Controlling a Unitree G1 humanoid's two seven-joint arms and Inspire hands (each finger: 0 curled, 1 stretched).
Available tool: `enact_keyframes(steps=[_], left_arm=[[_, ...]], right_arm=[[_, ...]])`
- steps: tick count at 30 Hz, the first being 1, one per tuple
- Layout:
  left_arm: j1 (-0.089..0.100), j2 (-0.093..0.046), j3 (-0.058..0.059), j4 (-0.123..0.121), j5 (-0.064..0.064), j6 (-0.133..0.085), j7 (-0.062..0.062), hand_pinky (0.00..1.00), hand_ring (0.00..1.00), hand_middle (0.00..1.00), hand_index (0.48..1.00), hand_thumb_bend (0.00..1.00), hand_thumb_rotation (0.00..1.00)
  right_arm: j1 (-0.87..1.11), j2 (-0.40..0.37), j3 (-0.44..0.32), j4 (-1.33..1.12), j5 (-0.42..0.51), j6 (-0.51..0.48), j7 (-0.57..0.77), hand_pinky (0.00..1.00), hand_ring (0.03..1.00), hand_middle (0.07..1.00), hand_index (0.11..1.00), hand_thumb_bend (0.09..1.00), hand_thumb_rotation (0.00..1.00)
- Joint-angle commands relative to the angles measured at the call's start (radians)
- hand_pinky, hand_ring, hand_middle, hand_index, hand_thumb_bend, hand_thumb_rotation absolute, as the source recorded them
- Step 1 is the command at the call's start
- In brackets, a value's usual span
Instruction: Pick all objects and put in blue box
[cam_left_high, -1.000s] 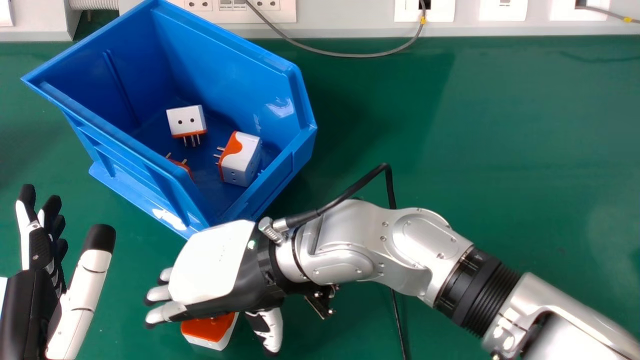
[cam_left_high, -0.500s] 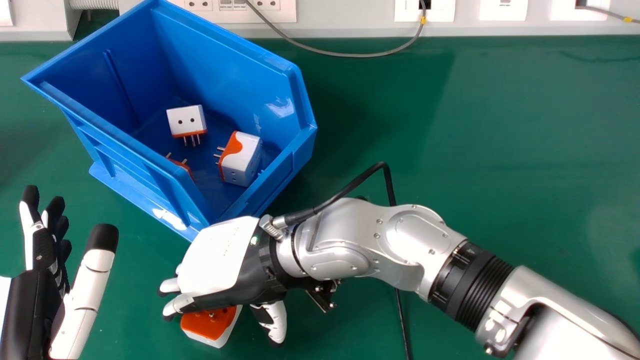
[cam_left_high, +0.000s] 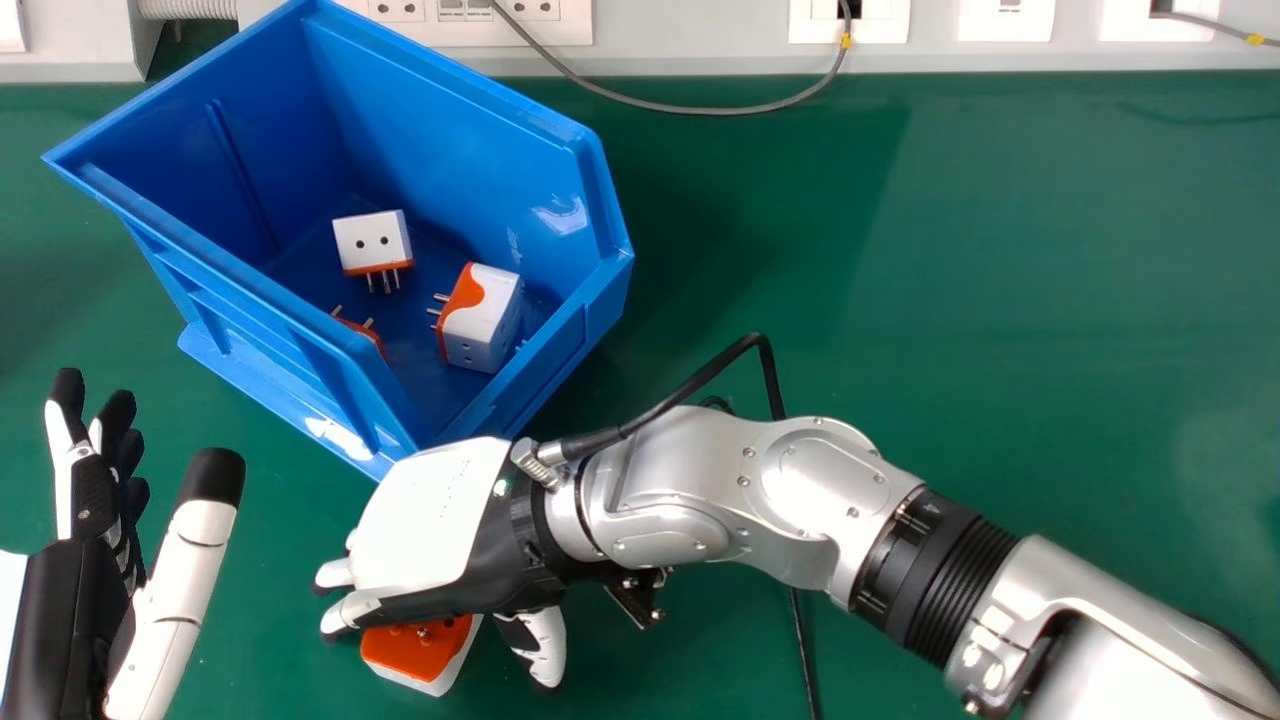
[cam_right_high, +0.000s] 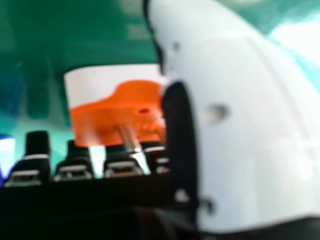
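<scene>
My right hand (cam_left_high: 440, 530) hovers low over an orange and white plug adapter (cam_left_high: 415, 650) on the green table, partly covering it. Its fingers are loosely bent and open on the adapter's left, with the thumb on its right and a gap between. In the right hand view the adapter (cam_right_high: 120, 105) lies beyond the fingers of my right hand (cam_right_high: 250, 115), pins toward them. The blue box (cam_left_high: 510, 400) holds a white adapter (cam_left_high: 372, 242), another white and orange one (cam_left_high: 485, 318) and a partly hidden orange one (cam_left_high: 365, 332). My left hand (cam_left_high: 175, 590) is open at the left edge.
A grey cable (cam_left_high: 690, 108) hangs from the white socket strip (cam_left_high: 700, 50) onto the table's back edge. A black cable (cam_left_high: 800, 640) runs beneath my right forearm. The box's near corner is close behind my right hand. Green table surface (cam_left_high: 1000, 300) extends rightward.
My right hand's fingers have drawn back to the right, uncovering more of the adapter, which has barely shifted. My left hand has drifted slightly right. The box and its contents stay put.
</scene>
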Motion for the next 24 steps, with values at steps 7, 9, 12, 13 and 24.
enact_keyframes(steps=[7, 9, 12, 13, 24], left_arm=[[0.007, -0.006, -0.009, -0.035, 0.018, -0.004, 0.011, 1.0, 1.0, 1.0, 1.0, 0.77, 0.84], [0.006, -0.007, -0.011, -0.036, 0.019, -0.003, 0.012, 1.0, 1.0, 1.0, 1.0, 0.77, 0.84], [0.008, -0.007, -0.014, -0.045, 0.021, 0.001, 0.013, 1.0, 1.0, 1.0, 1.0, 0.77, 0.84], [0.008, -0.008, -0.015, -0.047, 0.021, 0.001, 0.013, 1.0, 1.0, 1.0, 1.0, 0.76, 0.84], [-0.001, -0.009, -0.027, -0.046, 0.031, 0.001, 0.019, 1.0, 1.0, 1.0, 1.0, 0.76, 0.84]], right_arm=[[-0.014, 0.032, 0.002, 0.001, 0.016, 0.017, 0.034, 0.91, 0.972, 0.983, 0.916, 0.441, 0.0], [-0.009, 0.034, -0.001, 0.0, 0.021, 0.023, 0.043, 0.92, 0.974, 0.985, 0.918, 0.432, 0.0], [-0.008, 0.039, 0.009, 0.014, 0.012, 0.025, 0.036, 0.93, 0.977, 0.988, 0.919, 0.421, 0.0], [-0.011, 0.041, 0.016, 0.027, 0.003, 0.021, 0.029, 0.93, 0.978, 0.989, 0.92, 0.419, 0.0], [-0.074, 0.086, 0.086, 0.161, -0.042, 0.002, -0.037, 0.83, 0.942, 0.959, 0.905, 0.45, 0.0]])
